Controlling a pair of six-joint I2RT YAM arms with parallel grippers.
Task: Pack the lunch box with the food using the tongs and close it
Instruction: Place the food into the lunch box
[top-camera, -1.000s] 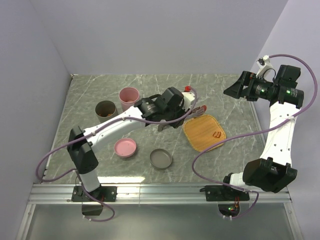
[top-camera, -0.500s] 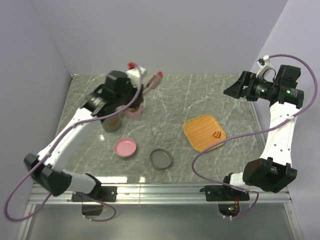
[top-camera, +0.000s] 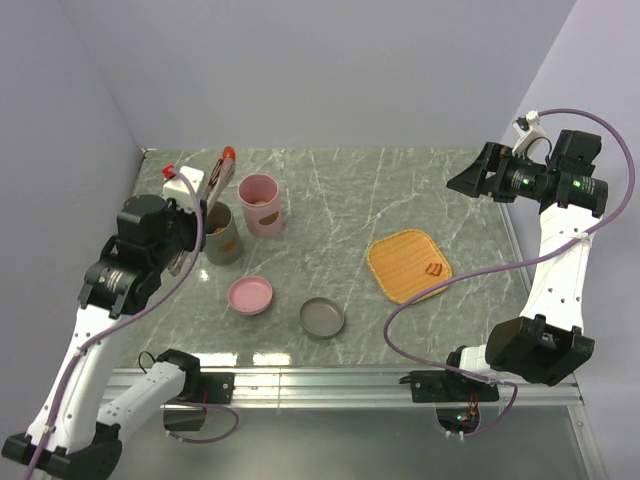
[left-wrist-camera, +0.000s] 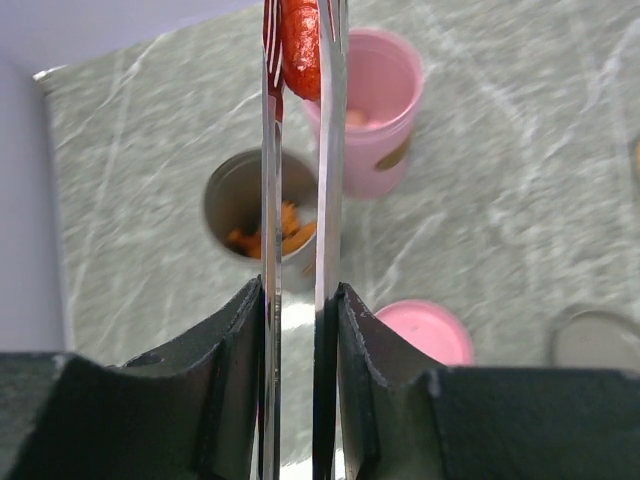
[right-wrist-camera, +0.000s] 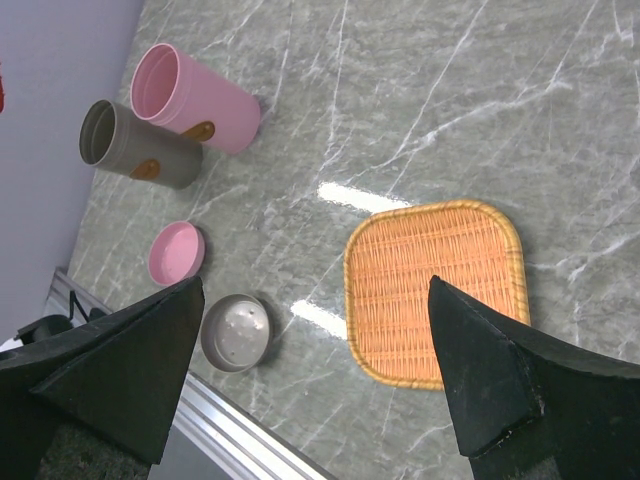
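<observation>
- The tongs (left-wrist-camera: 327, 180) are clamped in the left gripper (left-wrist-camera: 300, 295), with the long axis toward 12 o'clock.
- A red strip (left-wrist-camera: 300, 50) is pinched at the tips, over the 9 o'clock rim of the pink cup (left-wrist-camera: 375, 130). The grey cup (left-wrist-camera: 222, 200) lies nearer.
- The right gripper (right-wrist-camera: 314, 282) is spread wide, well apart.

Bright, even light from above, with white glare streaks on the marble table (right-wrist-camera: 345, 195) — soft shadows, left-wrist view slightly blurred.

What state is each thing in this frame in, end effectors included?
left end effector: shut on the tongs
tongs: pinching a red piece, held aloft
grey cup: upright, open, orange pieces inside
pink cup: upright, open
pink lid: off, lying flat
grey lid: off, lying flat
tray: holds one red bit
right end effector: open, empty
</observation>
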